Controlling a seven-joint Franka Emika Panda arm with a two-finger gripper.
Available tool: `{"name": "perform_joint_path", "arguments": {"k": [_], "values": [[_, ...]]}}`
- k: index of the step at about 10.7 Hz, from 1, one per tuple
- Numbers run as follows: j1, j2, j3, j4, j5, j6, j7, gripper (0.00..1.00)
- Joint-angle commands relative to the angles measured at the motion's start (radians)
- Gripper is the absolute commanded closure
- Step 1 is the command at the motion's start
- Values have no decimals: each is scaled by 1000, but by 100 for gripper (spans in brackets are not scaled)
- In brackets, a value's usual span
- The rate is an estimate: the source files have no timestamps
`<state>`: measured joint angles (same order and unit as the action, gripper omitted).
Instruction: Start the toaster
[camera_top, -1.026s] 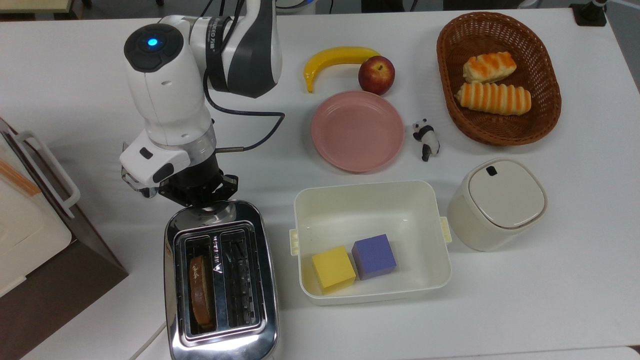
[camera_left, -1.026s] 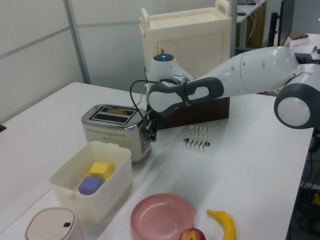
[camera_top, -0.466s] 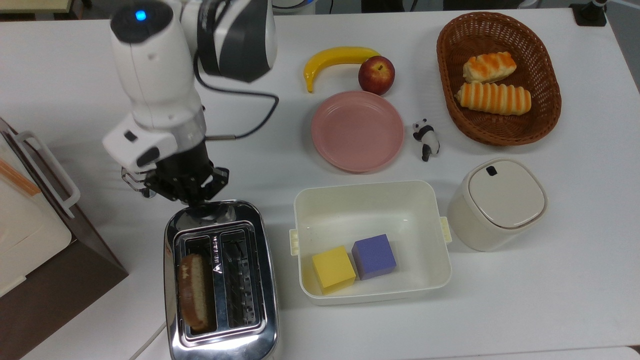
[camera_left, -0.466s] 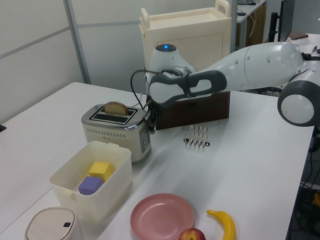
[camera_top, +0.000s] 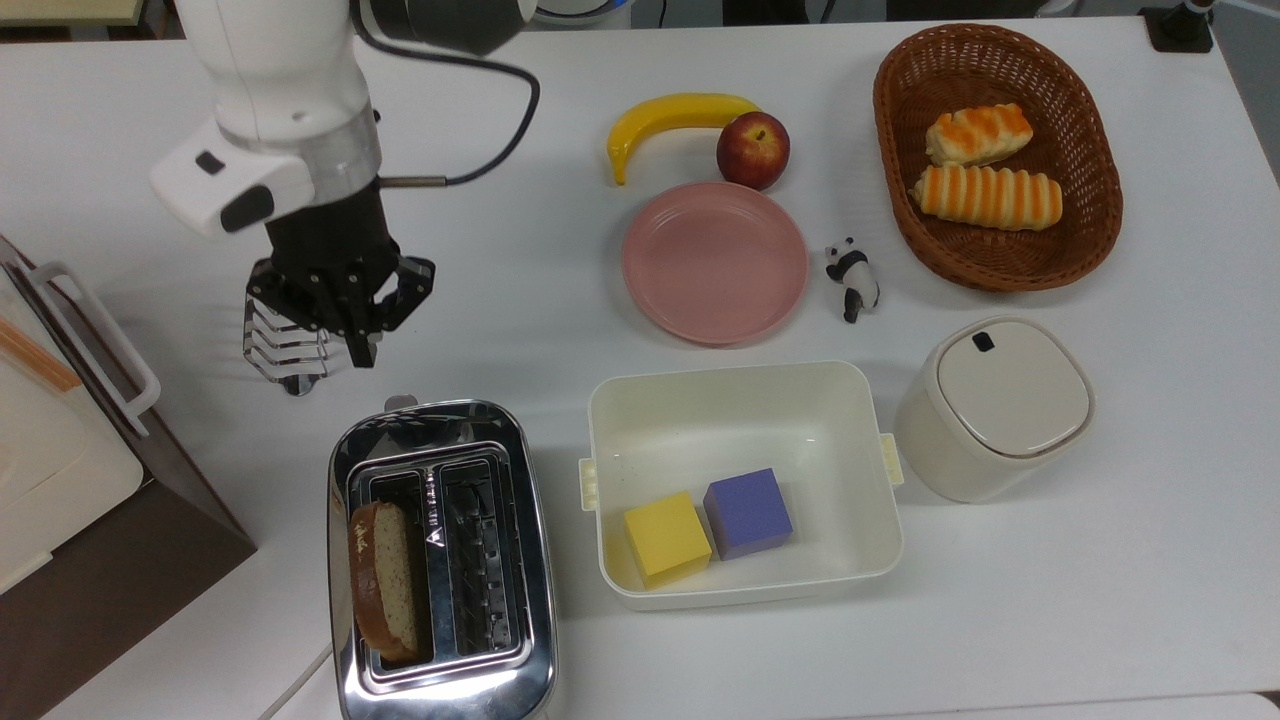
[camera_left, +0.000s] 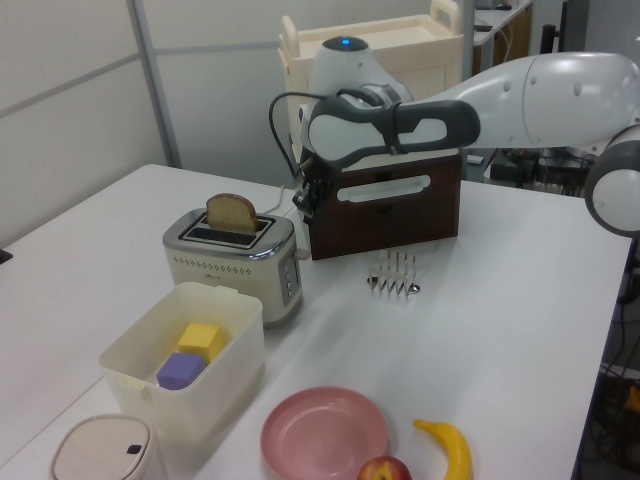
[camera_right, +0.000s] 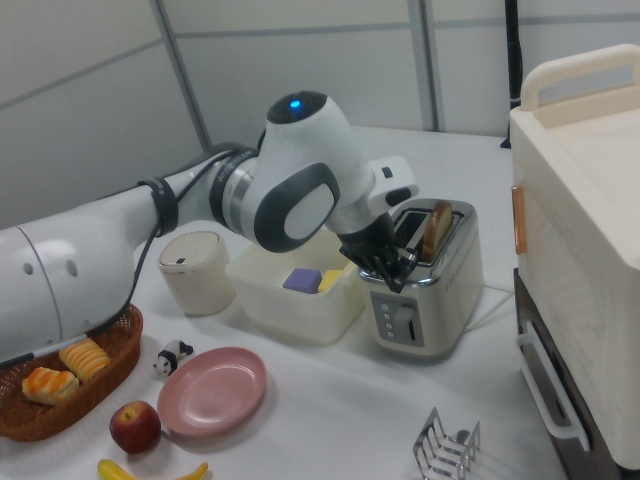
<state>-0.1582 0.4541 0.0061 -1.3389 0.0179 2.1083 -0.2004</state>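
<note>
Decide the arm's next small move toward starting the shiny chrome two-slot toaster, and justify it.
Probably lower the gripper onto the small lever of the chrome toaster and press down: the brown bread slice stands high in its slot, and the gripper hangs clear of the lever.

In the top view, the toaster stands on the worktop just left of the tub, a bread slice standing in its left slot. The toast rack sits beyond the toaster, the tool hanging above the toaster's lever end. Two blocks lie side by side in the tub, the plate beyond it
</note>
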Motion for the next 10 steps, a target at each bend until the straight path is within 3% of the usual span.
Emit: {"name": "perform_joint_path", "arguments": {"k": [1, 3, 4, 5, 10], "values": [[3, -89, -5, -11, 10, -141, -14, 65], [3, -141, -12, -8, 8, -221, -16, 42], [3, -150, -12, -8, 5, -266, -17, 26], [3, -152, -12, -8, 1, -292, -20, 0], [5, -175, -9, -14, -25, -378, -81, 0]]}}
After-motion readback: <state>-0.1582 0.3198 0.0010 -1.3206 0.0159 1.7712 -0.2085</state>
